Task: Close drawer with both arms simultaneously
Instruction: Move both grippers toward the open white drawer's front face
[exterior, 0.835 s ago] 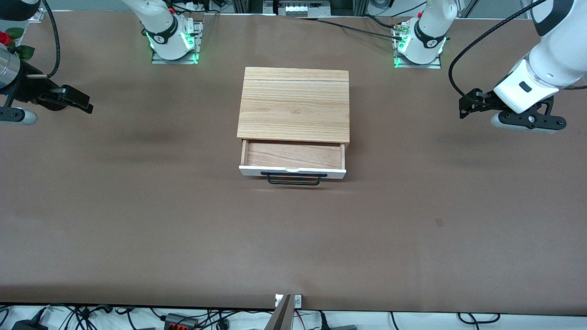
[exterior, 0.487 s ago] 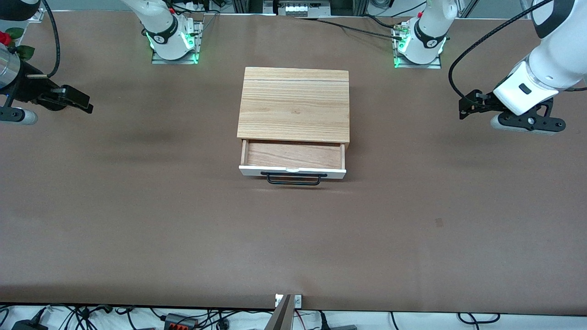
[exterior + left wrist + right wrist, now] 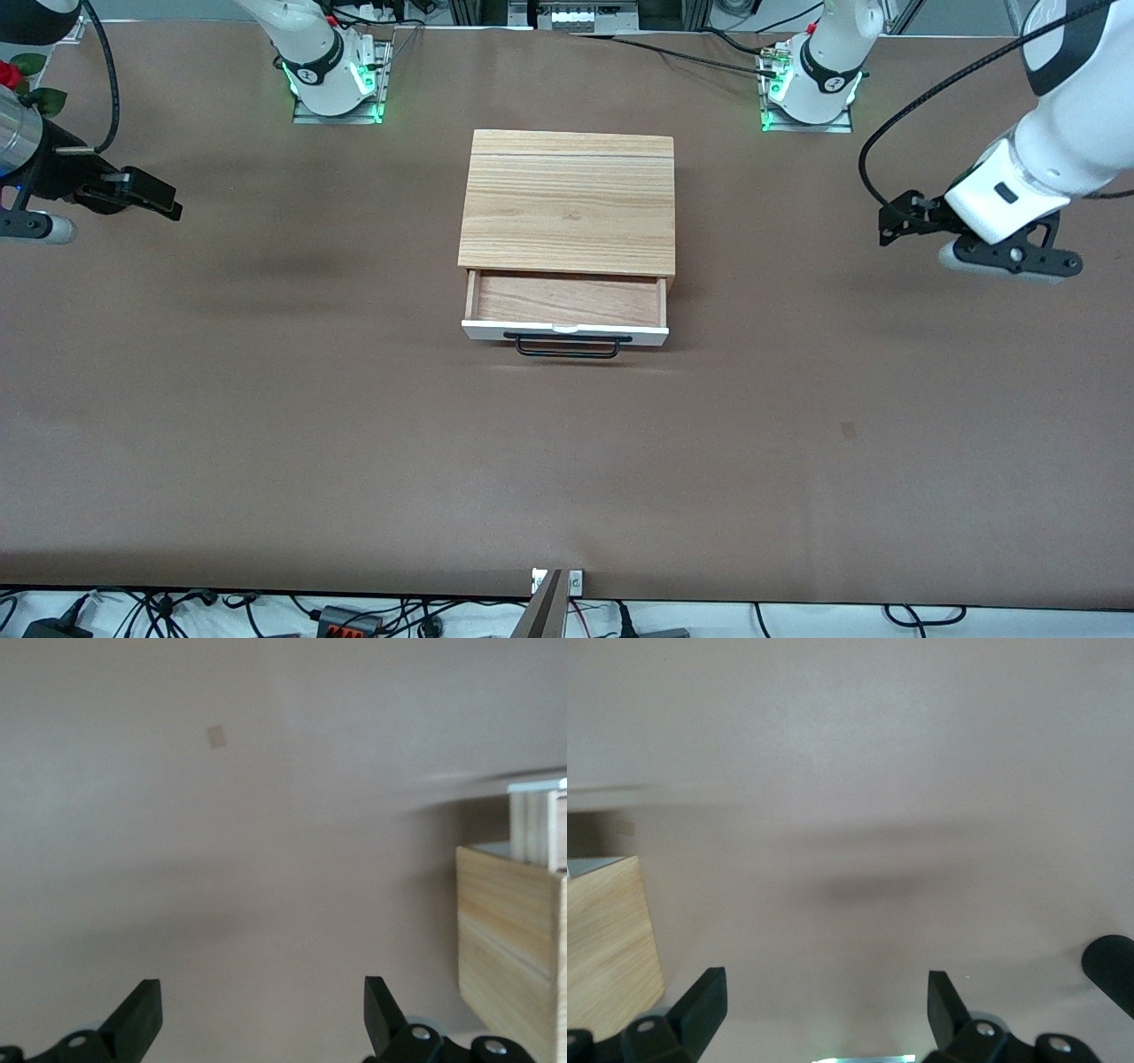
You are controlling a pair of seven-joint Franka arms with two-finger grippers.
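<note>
The light wood cabinet (image 3: 567, 204) stands mid-table. Its drawer (image 3: 567, 301) is pulled open toward the front camera and shows reddish wood inside, a white front panel (image 3: 496, 331) and a black bar handle (image 3: 567, 347). My left gripper (image 3: 889, 221) is open and empty, up in the air over bare table toward the left arm's end. My right gripper (image 3: 164, 204) is open and empty over bare table toward the right arm's end. The left wrist view shows open fingers (image 3: 142, 1014) and the cabinet's side (image 3: 509, 930). The right wrist view shows open fingers (image 3: 704, 1001) and the cabinet's corner (image 3: 607, 939).
The arm bases (image 3: 332, 84) (image 3: 811, 89) stand at the table's edge farthest from the front camera. A red flower (image 3: 11, 73) shows by the right arm. A small mark (image 3: 849, 431) lies on the brown table. Cables run along the table's nearest edge.
My left gripper has shifted a little toward the front camera. My right gripper has barely moved. The drawer stands as before.
</note>
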